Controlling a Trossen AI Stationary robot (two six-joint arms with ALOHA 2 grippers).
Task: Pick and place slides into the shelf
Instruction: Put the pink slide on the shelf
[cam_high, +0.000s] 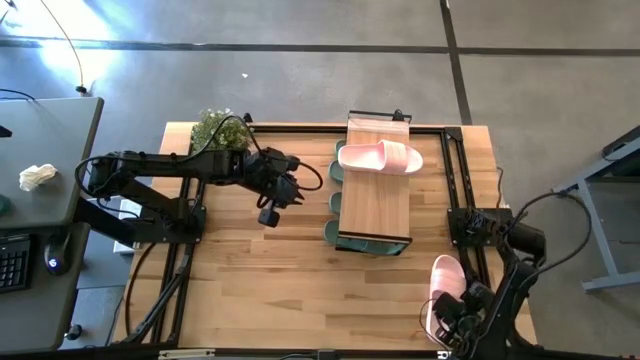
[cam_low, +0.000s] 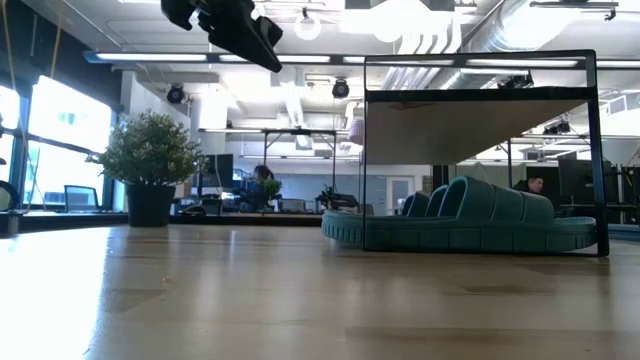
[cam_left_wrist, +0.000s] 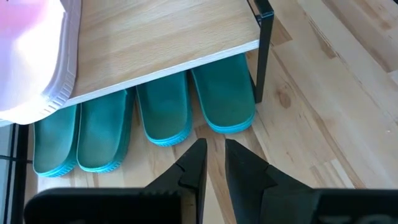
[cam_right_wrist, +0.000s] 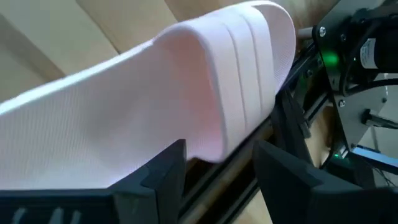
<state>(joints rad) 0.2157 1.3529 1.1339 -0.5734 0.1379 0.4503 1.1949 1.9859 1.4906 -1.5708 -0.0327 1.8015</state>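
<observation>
Right gripper (cam_right_wrist: 217, 165) sits at the table's near right corner, jaws spread, one pink slide (cam_high: 443, 290) lying loose by its fingers, apparently not gripped. Left gripper (cam_left_wrist: 213, 163) hovers beside the shelf (cam_high: 376, 200), jaws nearly closed and empty. Four green slides (cam_left_wrist: 140, 121) sit under the shelf; a second pink slide (cam_high: 380, 157) lies on top.

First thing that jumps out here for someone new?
A pink slide lies across the top of the wooden shelf mid-table, with four green slides lined up underneath. A second pink slide sits at the table's near right edge, the right gripper at it, fingers open.
</observation>
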